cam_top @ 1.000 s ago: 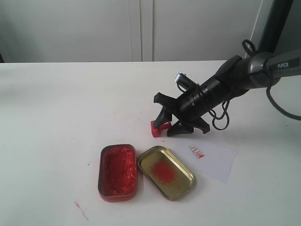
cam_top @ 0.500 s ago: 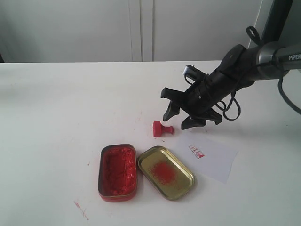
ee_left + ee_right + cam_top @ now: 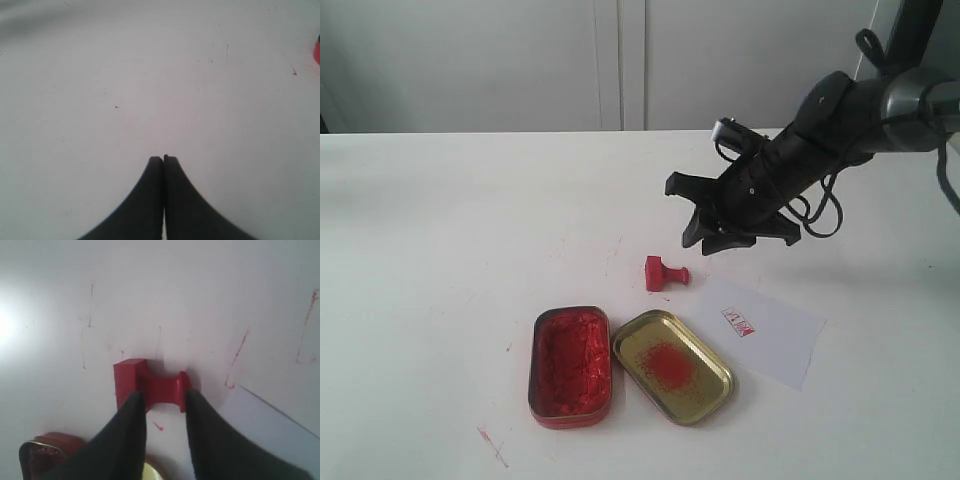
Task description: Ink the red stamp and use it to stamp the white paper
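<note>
The red stamp (image 3: pixel 665 273) is lying tipped on its side on the white table (image 3: pixel 440 220), its square block pointing one way and its short knob pointing toward the white paper (image 3: pixel 772 345). It is sitting close to the paper's nearest corner without touching it. The paper is lying flat and showing a small red mark (image 3: pixel 739 321) near one edge. The right gripper (image 3: pixel 164 399) is hovering in the air above the stamp and paper, clear of both. Its two dark fingers are standing apart with a plain gap between them and are gripping nothing, and in the right wrist view the stamp is showing just beyond the fingertips. In front of the stamp, the tin of red ink paste (image 3: pixel 570 365) and the gold lid (image 3: pixel 672 365) are sitting side by side, almost touching — the lid is carrying a red smear in its middle and is lying just beside the paper's edge. The left gripper (image 3: pixel 163 159) is hanging over a bare stretch of table with its fingers pressed together — nothing is caught between them.
</note>
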`<state>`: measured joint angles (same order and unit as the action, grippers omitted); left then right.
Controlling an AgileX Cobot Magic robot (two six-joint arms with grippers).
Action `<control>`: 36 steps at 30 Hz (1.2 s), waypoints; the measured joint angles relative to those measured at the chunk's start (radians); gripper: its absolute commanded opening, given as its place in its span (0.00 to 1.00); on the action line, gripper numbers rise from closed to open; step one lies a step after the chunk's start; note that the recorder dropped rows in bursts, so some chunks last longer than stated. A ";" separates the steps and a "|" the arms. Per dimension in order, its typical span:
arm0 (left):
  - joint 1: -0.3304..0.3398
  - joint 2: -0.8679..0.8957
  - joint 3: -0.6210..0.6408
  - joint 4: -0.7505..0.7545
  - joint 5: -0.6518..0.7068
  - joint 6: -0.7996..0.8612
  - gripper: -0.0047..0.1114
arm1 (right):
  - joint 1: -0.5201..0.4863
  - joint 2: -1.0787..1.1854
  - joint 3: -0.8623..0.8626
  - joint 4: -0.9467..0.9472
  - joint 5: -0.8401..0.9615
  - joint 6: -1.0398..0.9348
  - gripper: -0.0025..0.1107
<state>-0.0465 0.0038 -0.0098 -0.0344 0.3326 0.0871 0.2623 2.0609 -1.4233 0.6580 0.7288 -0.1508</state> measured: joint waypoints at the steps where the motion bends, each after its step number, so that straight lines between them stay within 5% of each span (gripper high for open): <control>1: 0.000 0.000 0.000 0.000 0.000 0.000 0.04 | 0.000 -0.008 0.000 -0.007 0.005 0.000 0.05; 20: 0.000 0.000 0.000 0.000 0.000 0.000 0.04 | 0.000 -0.117 0.000 -0.129 0.222 0.002 0.02; 36: 0.000 0.000 0.000 0.000 0.000 0.000 0.04 | 0.000 -0.165 0.000 -0.474 0.481 0.032 0.02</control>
<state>-0.0465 0.0038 -0.0098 -0.0344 0.3326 0.0871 0.2623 1.8957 -1.4233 0.1840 1.2095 -0.1192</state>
